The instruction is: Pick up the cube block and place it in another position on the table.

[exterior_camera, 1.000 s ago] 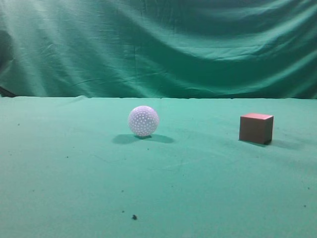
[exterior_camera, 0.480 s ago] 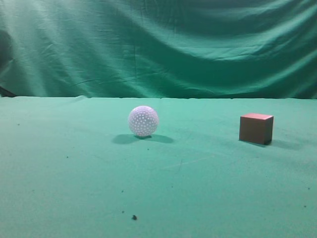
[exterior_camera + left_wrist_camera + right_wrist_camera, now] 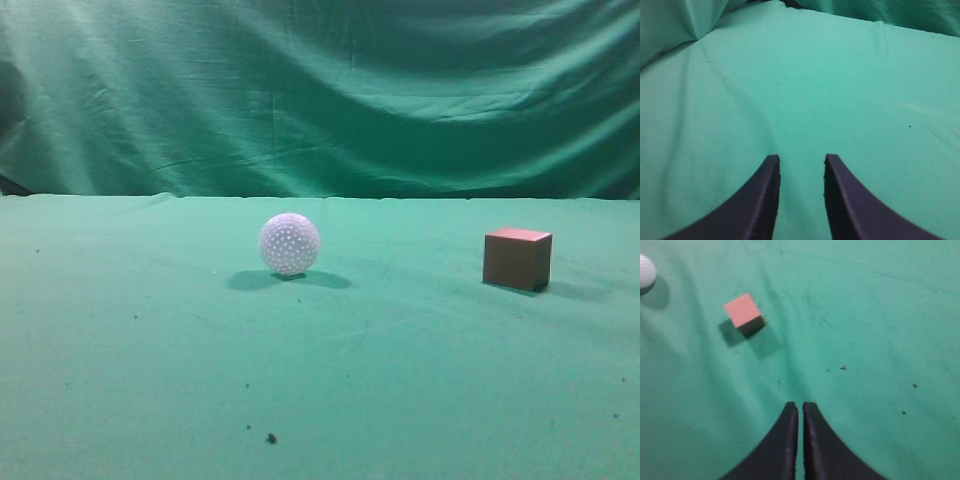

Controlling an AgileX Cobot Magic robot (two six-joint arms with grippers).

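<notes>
**Cube untouched, right claw closed and off to one side**

You had the cube (image 3: 743,313) resting on the table (image 3: 880,315), ahead of the right claw (image 3: 800,407) and off to its left, well apart from it. That claw's jaws were all but touching, with nothing between them. The left claw (image 3: 801,162) was held narrowly apart, also empty, over bare cloth with no cube in its view. The ball (image 3: 646,271) lay further ahead and further left of the right claw, beyond the cube.

Judging from this, the pick had not begun, and the risks sat in your approach. If you had brought the right claw down with the jaws that close, the tips would likely have struck the cube's top and pushed it instead of straddling it. The cube also sat turned at an angle to the jaws, so closing without rotating the wrist could have caught it on its corners and let it twist out. A sweep too far left might have nudged the ball, which would roll freely on the cloth.
</notes>
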